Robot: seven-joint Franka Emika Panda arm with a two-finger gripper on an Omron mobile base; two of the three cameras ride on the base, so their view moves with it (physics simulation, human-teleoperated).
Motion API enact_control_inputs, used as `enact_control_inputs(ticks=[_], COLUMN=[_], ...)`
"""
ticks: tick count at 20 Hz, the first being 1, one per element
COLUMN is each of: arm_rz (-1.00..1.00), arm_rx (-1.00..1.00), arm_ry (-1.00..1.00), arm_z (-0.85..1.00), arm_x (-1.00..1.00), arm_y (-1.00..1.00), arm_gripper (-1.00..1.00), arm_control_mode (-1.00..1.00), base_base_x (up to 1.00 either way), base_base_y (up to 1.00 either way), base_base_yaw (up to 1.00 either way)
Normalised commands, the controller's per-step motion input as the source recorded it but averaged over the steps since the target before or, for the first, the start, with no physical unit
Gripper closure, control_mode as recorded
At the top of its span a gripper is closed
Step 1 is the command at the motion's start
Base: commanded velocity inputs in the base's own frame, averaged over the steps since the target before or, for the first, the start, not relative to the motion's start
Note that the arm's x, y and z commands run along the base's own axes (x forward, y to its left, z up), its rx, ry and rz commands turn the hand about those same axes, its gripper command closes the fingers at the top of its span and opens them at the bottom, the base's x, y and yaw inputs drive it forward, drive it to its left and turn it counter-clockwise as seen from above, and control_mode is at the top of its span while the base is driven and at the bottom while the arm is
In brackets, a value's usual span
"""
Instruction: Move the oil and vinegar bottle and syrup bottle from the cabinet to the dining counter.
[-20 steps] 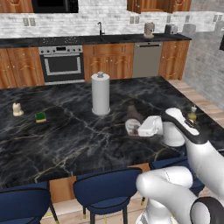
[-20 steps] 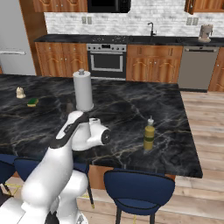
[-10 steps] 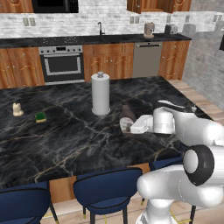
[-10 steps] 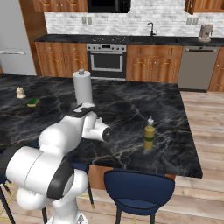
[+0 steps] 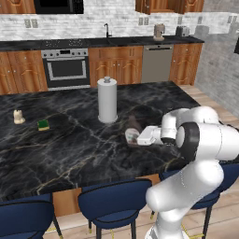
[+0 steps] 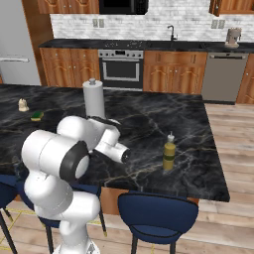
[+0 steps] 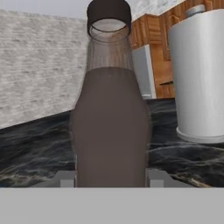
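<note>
The squat dark-brown syrup bottle with a black cap (image 7: 111,118) stands upright on the black marble dining counter with pale gold veins (image 5: 70,140), its base on the stone. In the hand view the two fingers (image 7: 65,178) sit tight against either side of the bottle's lower body, set narrow and clamped on it. In the left base view the gripper (image 5: 135,136) is level with the countertop, with the brown bottle (image 5: 133,127) between the jaws, just in front of and to the right of the tall white paper-towel roll (image 5: 107,100). The roll stands upright near the bottle, apart from it. The tall slim oil and vinegar bottle with yellow-green liquid (image 6: 169,153) stands upright on the same counter, well apart from the gripper, toward the counter's right end in the right base view. A small green-and-yellow sponge (image 5: 43,124) and a small cream figurine (image 5: 18,116) lie near the counter's far left side. Blue stools (image 5: 114,203) line the near edge.
</note>
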Motion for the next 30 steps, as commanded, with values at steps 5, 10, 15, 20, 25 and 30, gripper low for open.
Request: enact_control_inputs(ticks=[5, 10, 15, 20, 25, 30], arm_rz=[0.02, 0.02, 0.03, 0.04, 0.08, 0.07], arm_rx=[0.00, -0.02, -0.03, -0.01, 0.00, 0.00], arm_ry=[0.00, 0.00, 0.00, 0.00, -0.07, -0.10], arm_z=[-0.14, -0.29, -0.33, -0.37, -0.36, -0.16], arm_x=[0.21, 0.17, 0.14, 0.08, -0.20, -0.42], arm_y=[0.00, 0.08, 0.08, 0.04, 0.02, 0.00], arm_gripper=[1.00, 1.00, 1.00, 1.00, 1.00, -1.00], arm_control_mode=[-1.00, -1.00, -1.00, -1.00, -1.00, -1.00], base_base_x=[0.00, 0.00, 0.00, 0.00, 0.00, 0.00], base_base_y=[0.00, 0.00, 0.00, 0.00, 0.00, 0.00], base_base_yaw=[0.00, 0.00, 0.00, 0.00, 0.00, 0.00])
